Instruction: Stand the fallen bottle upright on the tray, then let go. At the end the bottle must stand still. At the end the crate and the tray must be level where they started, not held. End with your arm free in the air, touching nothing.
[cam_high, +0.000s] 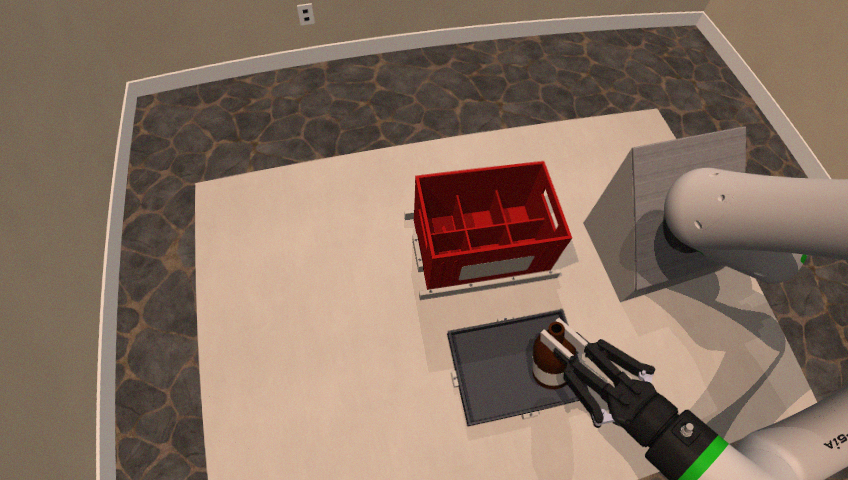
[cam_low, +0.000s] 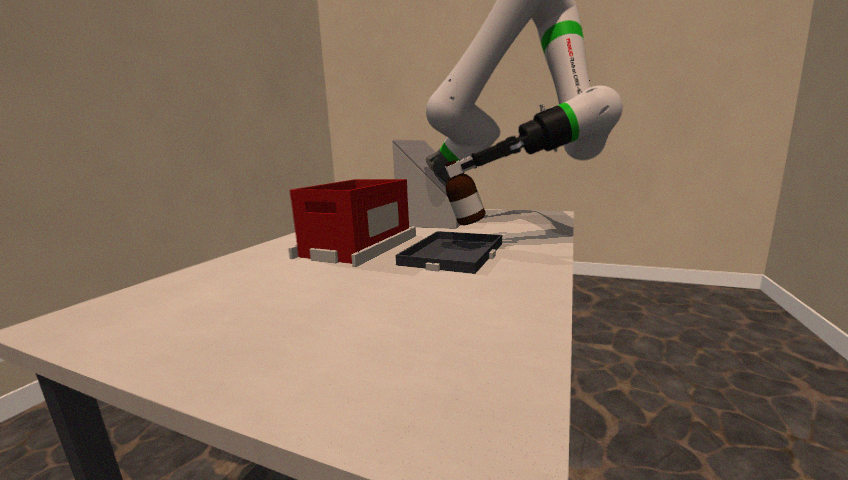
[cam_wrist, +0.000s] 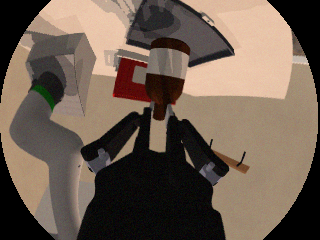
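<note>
The brown bottle (cam_high: 549, 354) with a white label hangs nearly upright, slightly tilted, in the air above the dark grey tray (cam_high: 510, 365). My gripper (cam_high: 564, 342) is shut on the bottle's neck, coming in from the side. In the side view the bottle (cam_low: 465, 199) hangs well above the tray (cam_low: 450, 250), over its far right part, with my gripper (cam_low: 457, 168) at its top. In the wrist view the bottle (cam_wrist: 164, 76) points away from the fingers toward the tray (cam_wrist: 176, 27).
The red crate (cam_high: 489, 221) with divided compartments stands behind the tray, between low grey stops. It also shows in the side view (cam_low: 348, 217). A grey wedge block (cam_high: 666, 214) holds the arm's base at the table's right.
</note>
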